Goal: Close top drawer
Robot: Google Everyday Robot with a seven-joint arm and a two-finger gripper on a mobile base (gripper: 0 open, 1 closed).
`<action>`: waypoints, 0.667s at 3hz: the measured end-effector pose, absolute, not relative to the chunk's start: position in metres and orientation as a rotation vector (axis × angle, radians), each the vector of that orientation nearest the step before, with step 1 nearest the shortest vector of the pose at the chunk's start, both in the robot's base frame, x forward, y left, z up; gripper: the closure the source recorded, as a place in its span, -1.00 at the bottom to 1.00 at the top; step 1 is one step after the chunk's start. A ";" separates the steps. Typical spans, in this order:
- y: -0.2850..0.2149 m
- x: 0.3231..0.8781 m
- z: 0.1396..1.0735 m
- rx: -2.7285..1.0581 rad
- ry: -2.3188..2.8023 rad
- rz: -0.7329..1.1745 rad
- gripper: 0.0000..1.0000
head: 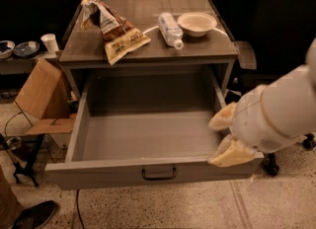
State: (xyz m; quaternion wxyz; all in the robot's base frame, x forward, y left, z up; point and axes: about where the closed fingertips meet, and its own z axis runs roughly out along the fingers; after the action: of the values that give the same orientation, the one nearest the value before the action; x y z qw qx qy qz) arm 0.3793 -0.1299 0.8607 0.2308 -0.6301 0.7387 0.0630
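the top drawer stands pulled far out of the grey cabinet, its deep tray open to view and bare inside, its flat front panel nearest the camera with the small dark handle at the centre. the side walls run straight back under the cabinet top, and the front panel sits square to them, not skewed. the gripper comes in from the right on a thick white arm and sits at the drawer's front right corner, its two cream fingers spread apart with nothing between them: the upper one lies over the right wall, the lower one over the top edge of the front panel near the corner. whether either finger touches the drawer cannot be told. on the cabinet top a crumpled snack bag lies at the left with its corner overhanging the front edge, a water bottle lies on its side near the middle, and a shallow bowl stands just beside it to the right, all well back from the drawer's path. a cardboard box leans close to the drawer's left wall. a black chair crowds the right side behind the arm. in front of the panel the speckled floor lies open, with a dark shoe at the lower left.
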 end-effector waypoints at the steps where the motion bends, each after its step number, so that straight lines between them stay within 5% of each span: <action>1: -0.093 0.390 0.752 -1.719 2.102 0.323 0.59; 2: -0.078 0.400 0.697 -1.691 2.176 0.383 0.99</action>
State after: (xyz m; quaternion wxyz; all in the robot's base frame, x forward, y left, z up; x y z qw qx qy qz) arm 0.3999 -0.0779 0.6968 0.1784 -0.5981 0.7695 0.1356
